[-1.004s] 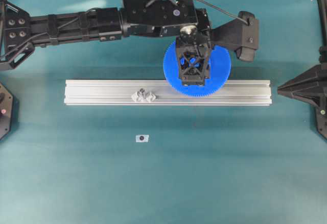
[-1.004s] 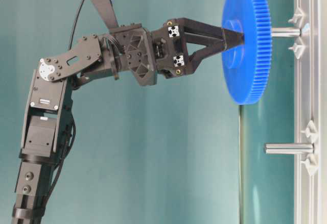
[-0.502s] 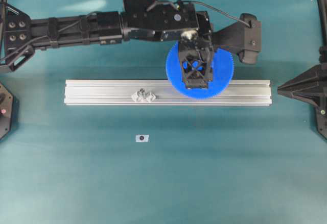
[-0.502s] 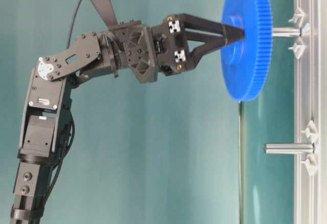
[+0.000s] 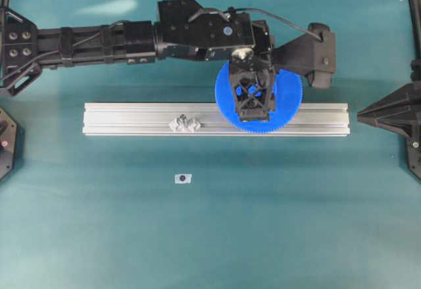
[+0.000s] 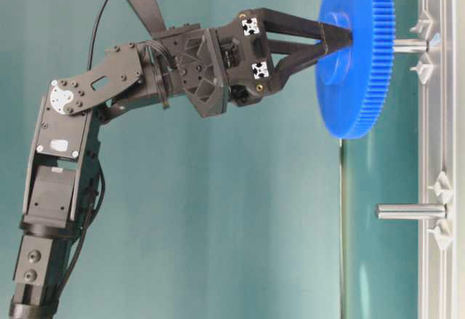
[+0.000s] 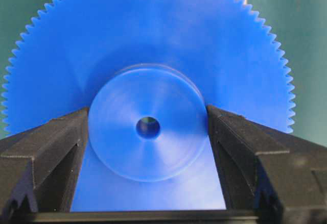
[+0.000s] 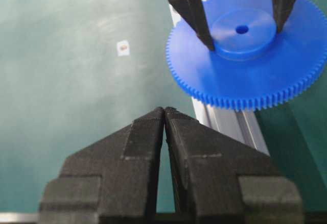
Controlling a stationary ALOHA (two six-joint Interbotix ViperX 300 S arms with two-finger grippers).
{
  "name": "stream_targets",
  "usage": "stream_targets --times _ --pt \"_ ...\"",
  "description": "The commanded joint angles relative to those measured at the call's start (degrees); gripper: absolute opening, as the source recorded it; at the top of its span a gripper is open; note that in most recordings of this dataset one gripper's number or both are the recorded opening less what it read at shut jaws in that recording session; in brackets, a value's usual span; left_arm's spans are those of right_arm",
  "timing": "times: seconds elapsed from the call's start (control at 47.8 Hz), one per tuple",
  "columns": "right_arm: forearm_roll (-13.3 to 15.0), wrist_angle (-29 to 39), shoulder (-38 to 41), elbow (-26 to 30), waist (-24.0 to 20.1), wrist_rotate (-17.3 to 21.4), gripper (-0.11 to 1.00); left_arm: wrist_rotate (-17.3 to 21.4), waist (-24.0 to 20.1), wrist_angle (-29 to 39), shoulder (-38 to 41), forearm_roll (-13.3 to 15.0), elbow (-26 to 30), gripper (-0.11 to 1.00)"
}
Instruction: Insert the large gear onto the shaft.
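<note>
Left arm's fingers (image 7: 232, 147) clamp the large gear (image 7: 153, 45) by its hub, seemingly above the shaft (image 6: 408, 45).

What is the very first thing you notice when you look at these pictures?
The big bright-blue gear jumps out first, hanging over the long silver rail in the middle of the green table. The left end effector pinches the gear's round hub from both sides. From the side view, the gear sits just in front of a little upright shaft on that rail, while a second peg stands bare further along.
</note>
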State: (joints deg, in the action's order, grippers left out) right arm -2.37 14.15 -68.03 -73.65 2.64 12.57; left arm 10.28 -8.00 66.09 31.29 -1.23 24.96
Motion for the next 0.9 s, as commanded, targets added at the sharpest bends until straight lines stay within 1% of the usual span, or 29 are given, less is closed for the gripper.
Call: stream_targets --times 0.0,0.188,0.544,0.732,0.878 --pt "-0.09 -0.44 0.44 1.05 0.09 0.79 0.15 0.0 1.41 0.35 -0.79 -0.09 -0.44 0.77" --pt "-0.09 -0.26 0.44 1.05 0.09 1.85 0.15 -0.53 1.85 -0.18 -0.7 -0.09 -0.44 0.77" --pt "-0.09 -0.26 0.35 1.14 0.09 1.93 0.15 -1.49 2.37 -0.18 -0.62 -0.09 -0.53 0.77" --pt "-0.09 -0.26 0.35 1.14 0.09 1.93 0.15 -3.16 3.08 -0.09 -0.53 -0.09 -0.7 0.77" --pt "-0.09 -0.26 0.35 1.14 0.09 1.93 0.15 -3.34 2.99 -0.35 -0.79 -0.09 -1.14 0.77"
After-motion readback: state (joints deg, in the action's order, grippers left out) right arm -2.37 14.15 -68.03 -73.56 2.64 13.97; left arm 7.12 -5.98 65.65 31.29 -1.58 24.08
